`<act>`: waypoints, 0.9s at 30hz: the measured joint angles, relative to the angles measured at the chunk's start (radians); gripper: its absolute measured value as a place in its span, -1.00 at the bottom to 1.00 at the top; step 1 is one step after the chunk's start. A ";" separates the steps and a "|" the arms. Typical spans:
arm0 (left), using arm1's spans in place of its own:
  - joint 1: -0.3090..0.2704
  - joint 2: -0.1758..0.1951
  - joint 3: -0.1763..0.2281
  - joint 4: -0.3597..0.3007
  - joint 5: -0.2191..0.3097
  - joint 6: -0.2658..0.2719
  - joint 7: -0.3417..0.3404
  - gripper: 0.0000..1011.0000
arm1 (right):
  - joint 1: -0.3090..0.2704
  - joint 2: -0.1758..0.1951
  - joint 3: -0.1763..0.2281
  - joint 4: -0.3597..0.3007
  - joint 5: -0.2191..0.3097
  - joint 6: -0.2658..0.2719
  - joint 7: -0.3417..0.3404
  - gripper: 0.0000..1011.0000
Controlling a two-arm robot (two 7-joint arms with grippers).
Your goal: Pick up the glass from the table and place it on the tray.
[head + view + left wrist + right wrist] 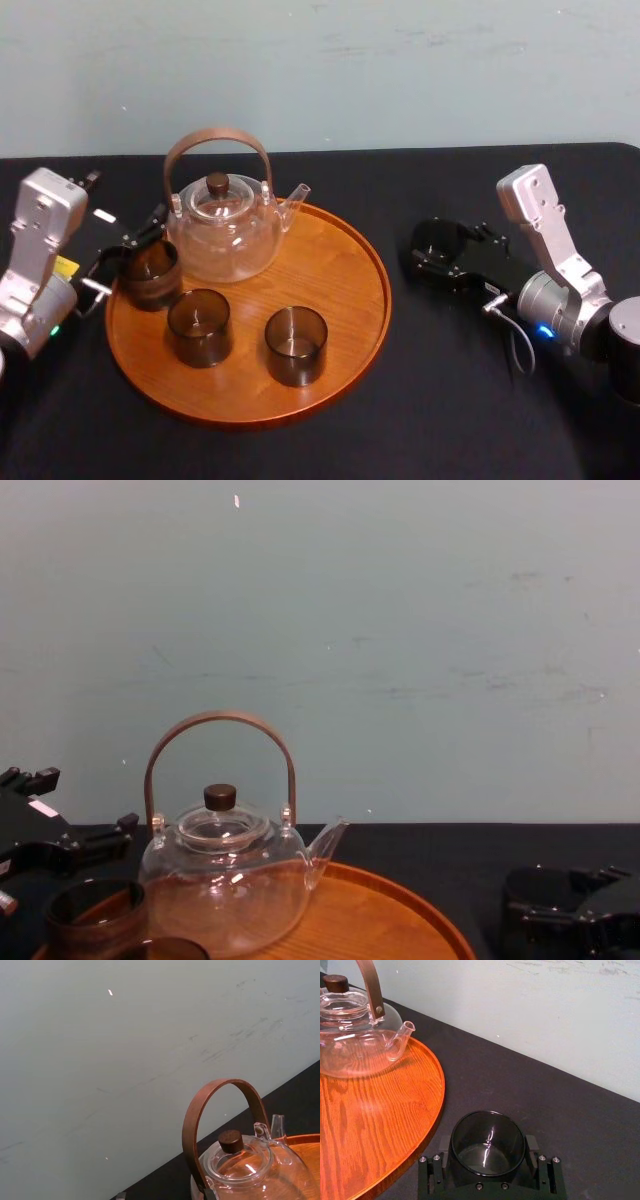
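Right jaws: clenched on the glass (pixel 487 1146), one pad against each side of it.
Right gripper (pixel 438 248): low over the worktop (pixel 450 400), to the right of the tray, with its arm reaching in from the right.
Glass: upright with its mouth open upward, dark and see-through. It is off the tray, just beside the right rim, with a strip of bare worktop between them.
Glass height: whether its base touches the worktop cannot be told.
Tray (pixel 340 270): round and orange-brown with a low rim, lying flat at the middle of the worktop.
Teapot (pixel 225 225): clear glass with an arched brown handle and a dark lid knob. It stands on the far left part of the tray, its spout toward the right.
Tray glasses: two more dark tumblers stand upright on the near part of the tray, a middle glass (pixel 199 327) and a front glass (pixel 296 346), apart from each other.
Left glass (pixel 150 275): a third tumbler at the tray's left side, just beside the teapot.
Left gripper (pixel 135 250): at the tray's left edge, close against the left glass. It is open and grips nothing.
Worktop: black cloth.
Wall (pixel 400 70): pale, scuffed, behind the worktop.
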 joint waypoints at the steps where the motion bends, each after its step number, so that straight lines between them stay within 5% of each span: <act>1: 0.000 0.000 0.000 0.000 0.000 0.000 0.000 0.98 | 0.000 0.000 0.000 0.000 0.000 0.000 0.000 0.79; 15: 0.000 0.000 0.000 0.000 0.000 0.000 0.000 0.98 | -0.002 0.001 0.003 -0.007 0.003 -0.006 0.005 0.79; 27: 0.000 0.000 0.000 0.000 0.000 0.000 0.000 0.98 | 0.002 0.015 -0.006 -0.101 0.033 -0.021 0.043 0.79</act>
